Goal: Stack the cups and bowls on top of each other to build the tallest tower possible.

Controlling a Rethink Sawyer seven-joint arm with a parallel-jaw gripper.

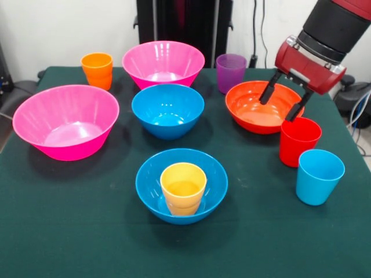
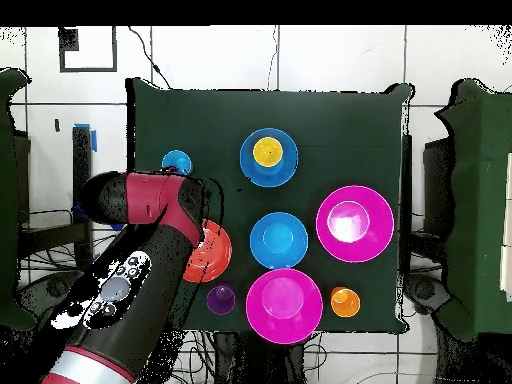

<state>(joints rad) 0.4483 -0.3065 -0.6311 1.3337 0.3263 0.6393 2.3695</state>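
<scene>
Table cloth [image 1: 69, 231] dark green. Two bowls pink [image 1: 65, 120] [image 1: 163, 62], two blue [image 1: 167, 110] [image 1: 181, 185], one orange-red [image 1: 255, 107]. Cups: yellow [image 1: 183, 188], orange [image 1: 97, 70], purple [image 1: 231, 72], red [image 1: 298, 141], light blue [image 1: 319, 176]. Arm [image 1: 316, 52] red and black; gripper [image 1: 282, 102] fingers black.

Cup [image 1: 183, 188] in nearest bowl [image 1: 152, 194] — others behind.
</scene>
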